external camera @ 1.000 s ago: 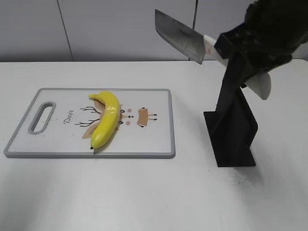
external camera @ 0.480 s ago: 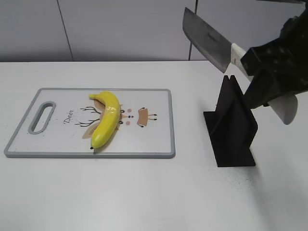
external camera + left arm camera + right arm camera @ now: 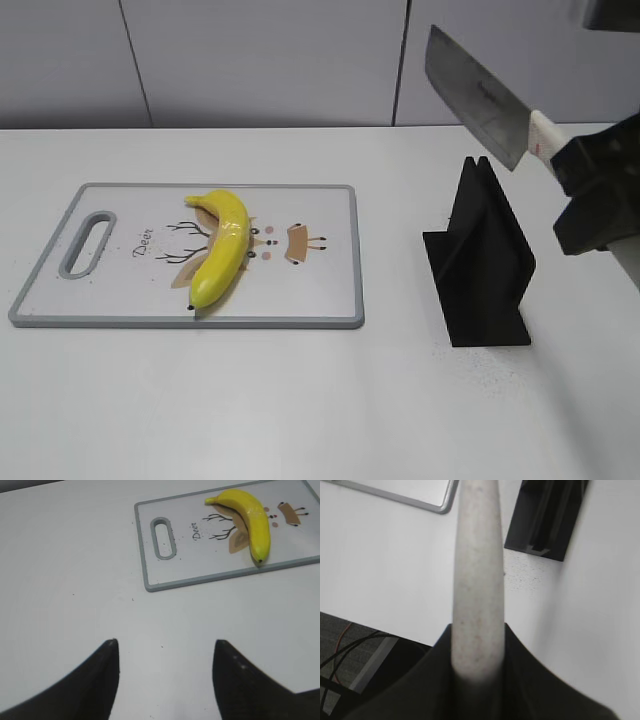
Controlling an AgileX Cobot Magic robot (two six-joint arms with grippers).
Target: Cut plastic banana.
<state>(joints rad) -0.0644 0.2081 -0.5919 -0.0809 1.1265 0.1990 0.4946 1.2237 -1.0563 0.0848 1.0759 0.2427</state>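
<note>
Item 1, farther from my exterior camera than the right gripper: the plastic banana point(image 3: 222, 248), lying flat on the white cutting board point(image 3: 320, 290). Its long axis ran from the near-left, where the blunt end sat close to the board's front edge, up to the far stem end, which curved off to the left.

Item 2: black knife stand point(image 3: 482, 260), upright on the table point(image 3: 300, 400) to the right of the board and well apart from it.

Item 3: right gripper point(image 3: 477, 650), closed around the pale handle of the cleaver point(image 3: 478, 97). I held the blade high above the stand, tilted up to the left. Since a second earlier it had travelled rightward, away from the banana.

Item 4: left gripper point(image 3: 165, 652), jaws spread wide over bare table, holding nothing, short of the board.
</note>
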